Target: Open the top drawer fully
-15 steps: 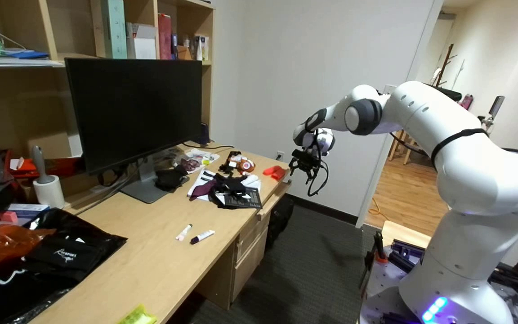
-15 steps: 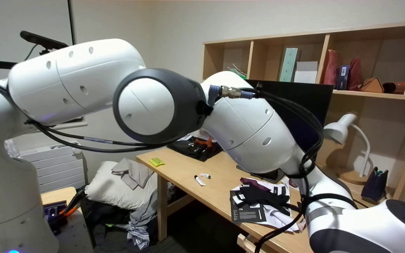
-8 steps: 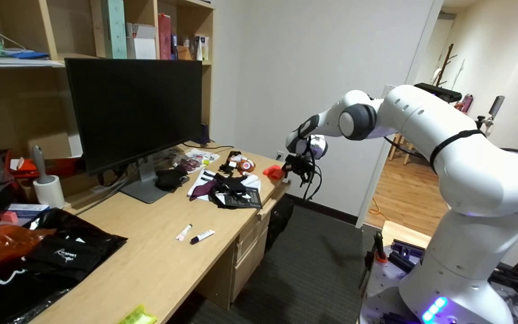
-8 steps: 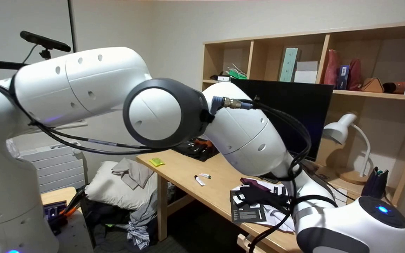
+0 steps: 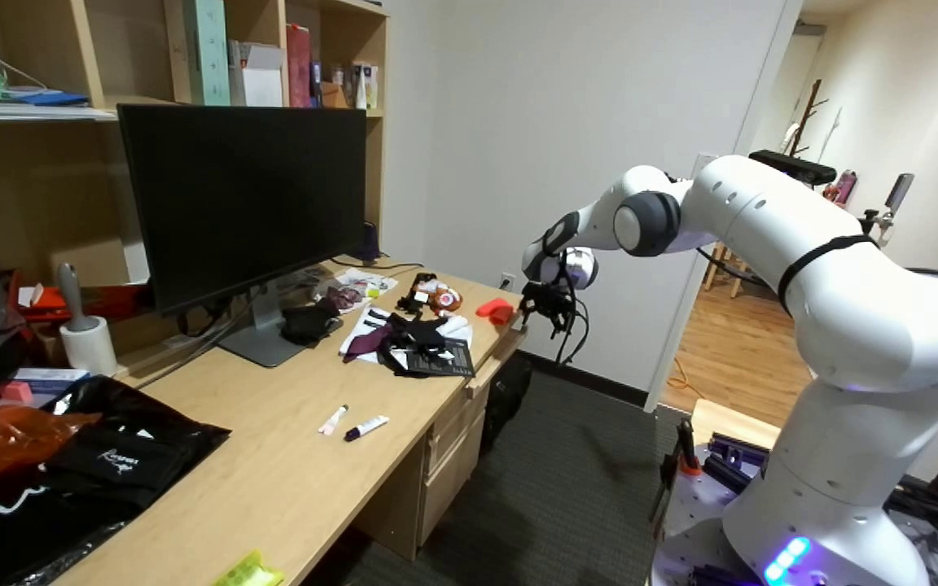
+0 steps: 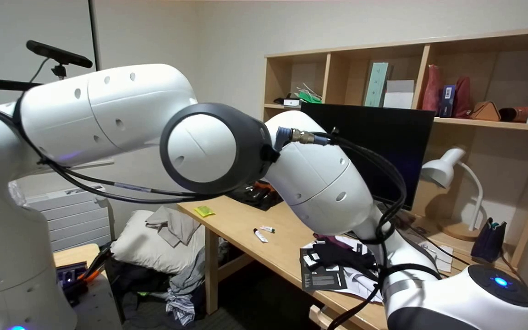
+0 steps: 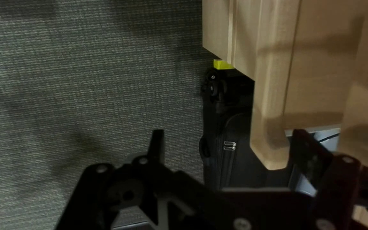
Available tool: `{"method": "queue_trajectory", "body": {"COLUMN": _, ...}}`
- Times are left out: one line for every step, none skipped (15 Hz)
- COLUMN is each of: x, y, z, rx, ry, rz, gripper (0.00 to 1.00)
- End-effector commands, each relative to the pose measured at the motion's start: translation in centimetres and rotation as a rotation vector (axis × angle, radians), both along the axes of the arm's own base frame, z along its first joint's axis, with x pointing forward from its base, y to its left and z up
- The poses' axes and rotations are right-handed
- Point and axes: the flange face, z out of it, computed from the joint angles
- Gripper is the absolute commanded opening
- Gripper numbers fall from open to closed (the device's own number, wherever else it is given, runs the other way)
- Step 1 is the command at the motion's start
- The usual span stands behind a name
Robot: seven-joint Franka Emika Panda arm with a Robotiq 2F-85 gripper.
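Top drawer (image 7: 275,86) sits part-out under the desk (image 5: 282,443); your gripper (image 7: 228,137), spread wide, nothing held, seems to straddle its front. Prob. best: hook behind, pull straight to full ext.

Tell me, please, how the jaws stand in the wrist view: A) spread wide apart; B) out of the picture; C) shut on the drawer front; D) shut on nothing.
A: in that image, one fingertip shows against the carpet, the other far across, the end of the top drawer front appearing between them.
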Motion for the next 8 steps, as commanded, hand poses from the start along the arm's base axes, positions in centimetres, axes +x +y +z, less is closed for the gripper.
{"method": "queue_trajectory", "body": {"x": -1.2, "y": -0.3, "z": -1.2, "rx": -0.014, "ry": 0.016, "rz": -0.041, "gripper": 1.00}}
{"method": "queue_trajectory", "body": {"x": -1.3, "y": -0.2, "z": -1.5, "rx": -0.013, "ry": 0.016, "rz": -0.041, "gripper": 1.00}}
{"method": "queue_trajectory", "body": {"x": -1.4, "y": -0.2, "z": -1.7, "rx": -0.014, "ry": 0.016, "rz": -0.041, "gripper": 1.00}}
{"method": "queue_trajectory", "body": {"x": -1.2, "y": -0.1, "z": -2.0, "rx": -0.023, "ry": 0.009, "rz": -0.030, "gripper": 1.00}}
{"method": "queue_trajectory", "body": {"x": -1.1, "y": 0.0, "z": -2.2, "rx": -0.025, "ry": 0.005, "rz": -0.028, "gripper": 1.00}}
{"method": "queue_trajectory", "body": {"x": -0.9, "y": 0.0, "z": -2.1, "rx": -0.030, "ry": -0.001, "rz": -0.027, "gripper": 1.00}}
{"method": "queue_trajectory", "body": {"x": -0.7, "y": 0.1, "z": -2.2, "rx": -0.033, "ry": -0.005, "rz": -0.025, "gripper": 1.00}}
{"method": "queue_trajectory", "body": {"x": -0.5, "y": 0.1, "z": -2.3, "rx": -0.033, "ry": -0.008, "rz": -0.024, "gripper": 1.00}}
